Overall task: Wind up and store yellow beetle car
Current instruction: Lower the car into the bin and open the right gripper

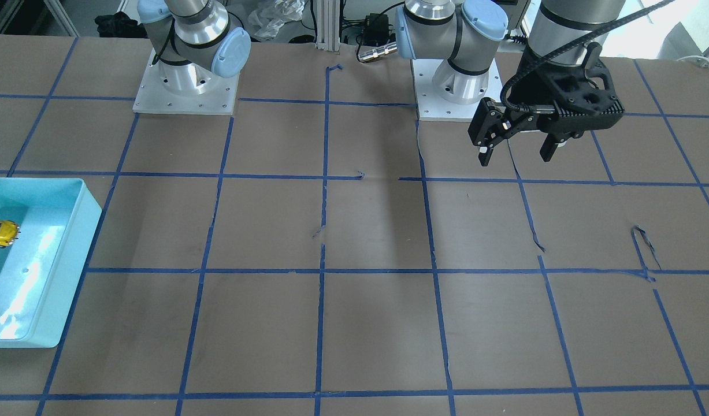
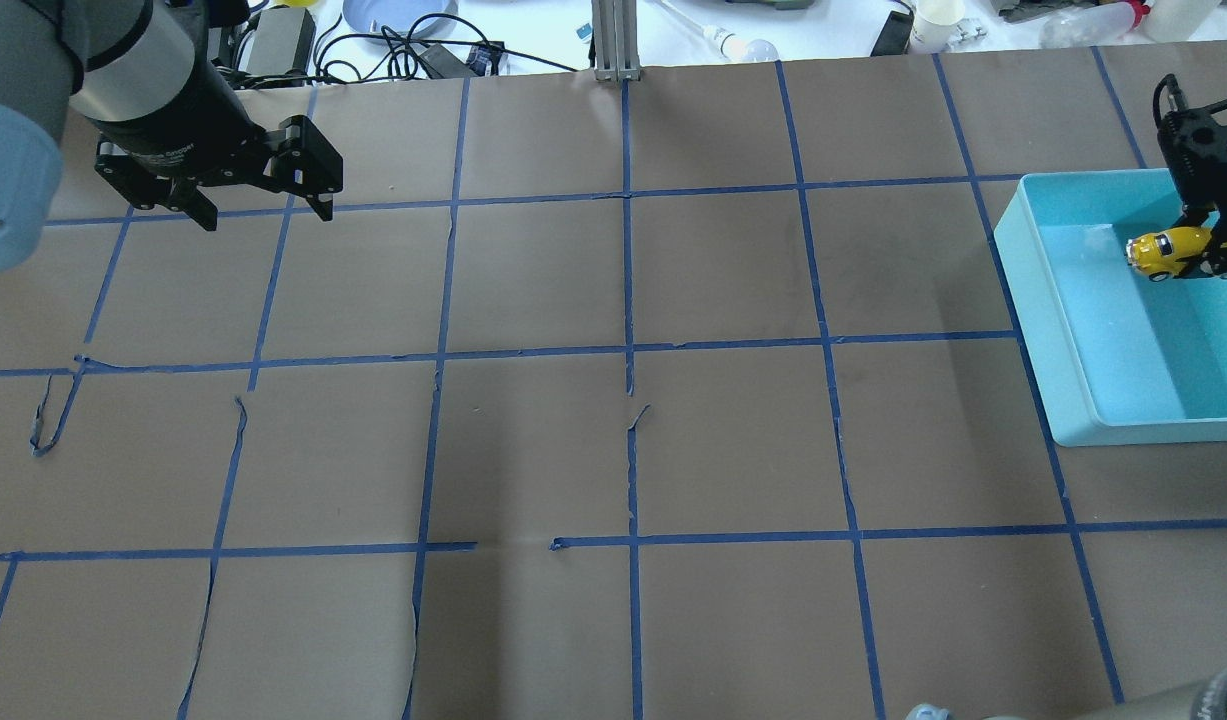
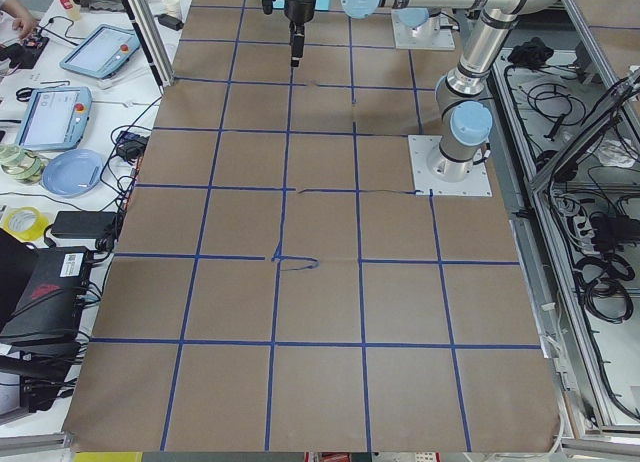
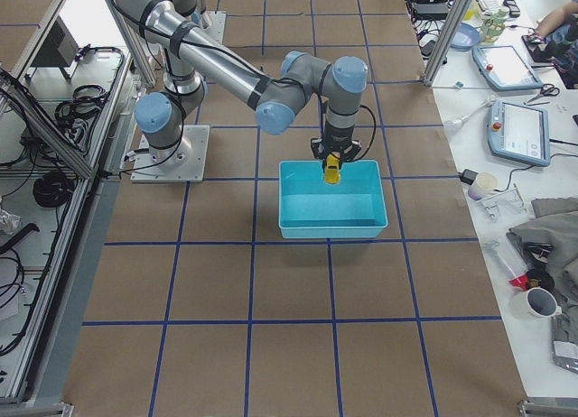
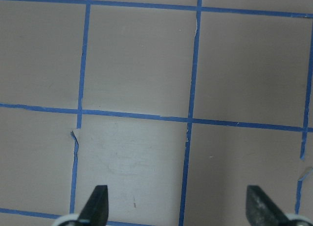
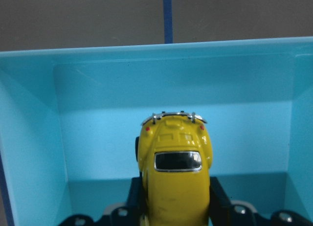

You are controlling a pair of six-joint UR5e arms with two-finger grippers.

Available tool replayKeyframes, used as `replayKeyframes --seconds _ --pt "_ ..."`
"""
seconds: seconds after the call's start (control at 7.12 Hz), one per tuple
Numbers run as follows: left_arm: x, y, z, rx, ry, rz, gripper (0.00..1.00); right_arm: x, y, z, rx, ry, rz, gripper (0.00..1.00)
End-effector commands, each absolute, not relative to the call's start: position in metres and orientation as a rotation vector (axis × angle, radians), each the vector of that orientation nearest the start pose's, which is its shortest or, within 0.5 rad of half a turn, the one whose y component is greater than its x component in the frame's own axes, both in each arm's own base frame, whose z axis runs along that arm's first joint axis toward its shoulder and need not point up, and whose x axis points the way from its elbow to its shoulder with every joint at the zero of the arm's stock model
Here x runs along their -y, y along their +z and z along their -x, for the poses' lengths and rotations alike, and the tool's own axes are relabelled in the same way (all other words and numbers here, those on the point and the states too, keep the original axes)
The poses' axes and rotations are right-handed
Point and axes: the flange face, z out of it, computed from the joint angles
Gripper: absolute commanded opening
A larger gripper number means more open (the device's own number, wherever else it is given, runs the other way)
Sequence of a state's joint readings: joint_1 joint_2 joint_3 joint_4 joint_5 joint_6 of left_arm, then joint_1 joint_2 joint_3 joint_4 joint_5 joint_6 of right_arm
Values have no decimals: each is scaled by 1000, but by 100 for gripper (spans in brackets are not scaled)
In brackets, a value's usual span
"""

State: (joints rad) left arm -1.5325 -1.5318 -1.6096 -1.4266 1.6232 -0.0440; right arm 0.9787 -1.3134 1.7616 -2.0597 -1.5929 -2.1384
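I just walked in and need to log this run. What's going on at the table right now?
The right hand is shut on the yellow beetle car and holds it over the inside of the light blue bin, near one end. The car has not been let go yet. The left hand is open and empty, and hangs over the table far from the bin.

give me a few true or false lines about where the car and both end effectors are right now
1. The right end effector is shut on the yellow beetle car. True.
2. The car lies on the bare table. False: it is held over the inside of the turquoise bin.
3. The left end effector grips something. False: it is open and empty, above the table.
4. The bin sits on the robot's right side of the table. True.
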Motion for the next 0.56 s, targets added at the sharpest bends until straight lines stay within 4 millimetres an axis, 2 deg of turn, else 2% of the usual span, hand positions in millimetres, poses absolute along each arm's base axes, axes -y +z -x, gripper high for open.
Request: replayKeyframes --seconds 0.0,0.14,0.42 --pt "494 503 109 -3079 -223 131 100 519 240 228 -2245 -23 2287 0" --pt "494 503 109 -3078 -223 131 100 513 223 224 -2253 -13 2295 0" --pt "493 503 109 -3078 -223 134 100 512 221 225 -2247 -12 2306 1"
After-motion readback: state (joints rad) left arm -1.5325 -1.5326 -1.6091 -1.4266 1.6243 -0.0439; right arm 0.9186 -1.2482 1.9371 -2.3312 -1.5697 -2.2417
